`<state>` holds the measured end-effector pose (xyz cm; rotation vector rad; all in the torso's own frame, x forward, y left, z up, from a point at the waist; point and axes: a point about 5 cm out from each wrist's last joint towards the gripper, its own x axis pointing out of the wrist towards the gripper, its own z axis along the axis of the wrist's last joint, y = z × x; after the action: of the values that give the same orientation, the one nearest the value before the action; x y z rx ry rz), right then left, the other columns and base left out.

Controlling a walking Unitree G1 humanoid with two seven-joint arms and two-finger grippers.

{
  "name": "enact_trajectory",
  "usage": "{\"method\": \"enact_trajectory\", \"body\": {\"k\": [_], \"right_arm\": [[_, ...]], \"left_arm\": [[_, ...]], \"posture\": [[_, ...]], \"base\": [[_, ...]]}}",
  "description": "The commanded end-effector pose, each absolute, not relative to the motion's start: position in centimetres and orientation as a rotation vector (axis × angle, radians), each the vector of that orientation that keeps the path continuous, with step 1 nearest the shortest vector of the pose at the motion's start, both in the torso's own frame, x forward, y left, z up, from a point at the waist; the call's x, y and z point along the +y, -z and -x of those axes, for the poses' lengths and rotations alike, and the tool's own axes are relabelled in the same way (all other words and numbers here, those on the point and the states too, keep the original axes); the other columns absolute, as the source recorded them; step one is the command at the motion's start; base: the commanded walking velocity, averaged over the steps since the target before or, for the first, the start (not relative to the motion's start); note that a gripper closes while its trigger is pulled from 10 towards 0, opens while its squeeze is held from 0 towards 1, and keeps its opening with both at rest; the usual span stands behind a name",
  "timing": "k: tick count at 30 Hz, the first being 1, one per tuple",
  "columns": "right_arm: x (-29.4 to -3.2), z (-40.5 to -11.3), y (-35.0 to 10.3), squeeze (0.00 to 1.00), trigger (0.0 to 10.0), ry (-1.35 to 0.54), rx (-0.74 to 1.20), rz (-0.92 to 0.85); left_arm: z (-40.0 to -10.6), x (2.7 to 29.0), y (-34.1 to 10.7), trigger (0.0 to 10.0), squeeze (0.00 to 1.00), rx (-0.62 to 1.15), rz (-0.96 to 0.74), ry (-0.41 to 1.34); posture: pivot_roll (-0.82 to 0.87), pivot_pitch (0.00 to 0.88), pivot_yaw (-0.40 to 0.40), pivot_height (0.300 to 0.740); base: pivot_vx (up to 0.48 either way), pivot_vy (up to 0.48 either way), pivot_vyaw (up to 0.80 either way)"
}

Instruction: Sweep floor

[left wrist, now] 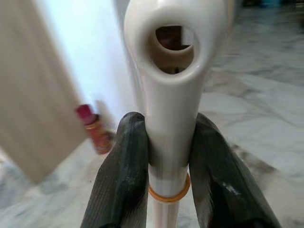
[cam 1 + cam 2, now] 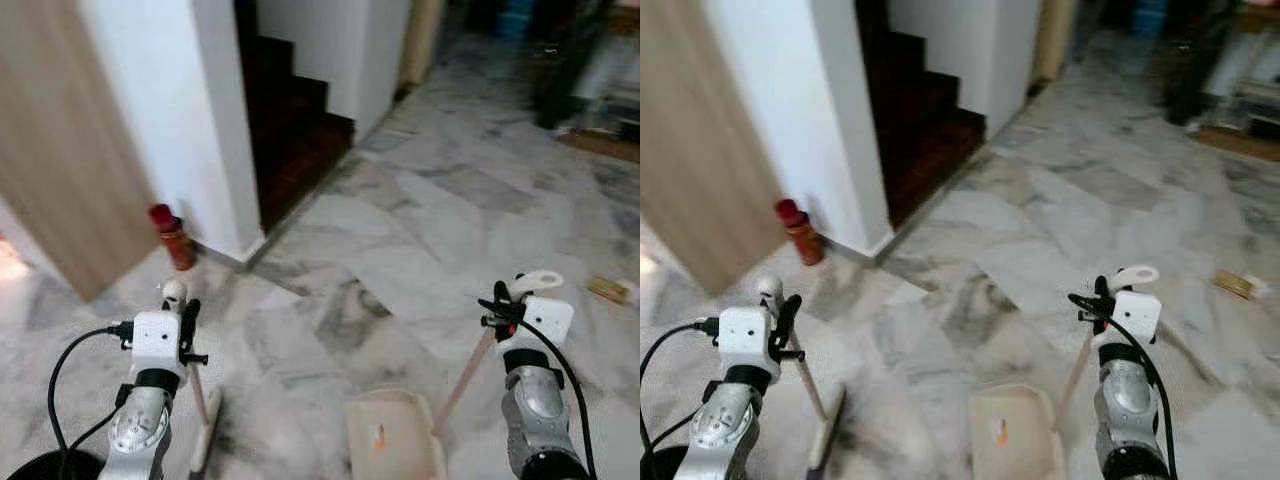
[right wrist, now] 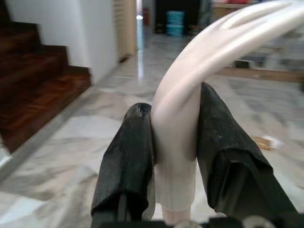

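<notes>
While the left gripper (image 1: 168,156) clenches the broom (image 2: 205,425) handle and the right gripper (image 3: 173,156) the dustpan (image 2: 392,435) handle, both tools rest on the marble floor (image 2: 430,220); a scrap (image 2: 607,290) farther off apparently awaits sweeping.

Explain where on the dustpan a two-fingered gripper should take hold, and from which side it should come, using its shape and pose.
Grip the dustpan high on its long handle, just below the looped top end. The pan rests on the floor with the handle slanting up, so that end is nearest. Come from behind, fingers on either side, as the right gripper does now, shut on it.
</notes>
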<state>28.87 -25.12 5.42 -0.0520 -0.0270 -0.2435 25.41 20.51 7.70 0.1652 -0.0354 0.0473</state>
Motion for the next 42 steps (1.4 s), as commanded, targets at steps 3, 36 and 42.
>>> {"method": "enact_trajectory", "body": {"k": [3, 36, 42], "right_arm": [[-25.23, -29.40, -6.39, 0.00, 10.0, 0.243, -0.072, 0.055], [-24.61, -29.62, -6.65, 0.00, 10.0, 0.225, -0.094, 0.067], [-24.57, -29.63, -6.65, 0.00, 10.0, 0.225, -0.093, 0.063]], "left_arm": [[-25.66, 20.46, -8.49, 10.0, 0.00, -0.074, -0.157, -0.048], [-25.74, 20.93, -8.50, 10.0, 0.00, -0.065, -0.103, -0.083], [-25.82, 20.94, -8.53, 10.0, 0.00, -0.066, -0.103, -0.081]], "posture": [[0.02, 0.000, 0.000, 0.740], [0.02, 0.000, -0.003, 0.740], [0.02, 0.000, -0.005, 0.740]], "base": [[0.000, 0.000, -0.80], [0.174, 0.000, -0.56], [0.252, 0.000, 0.00]]}}
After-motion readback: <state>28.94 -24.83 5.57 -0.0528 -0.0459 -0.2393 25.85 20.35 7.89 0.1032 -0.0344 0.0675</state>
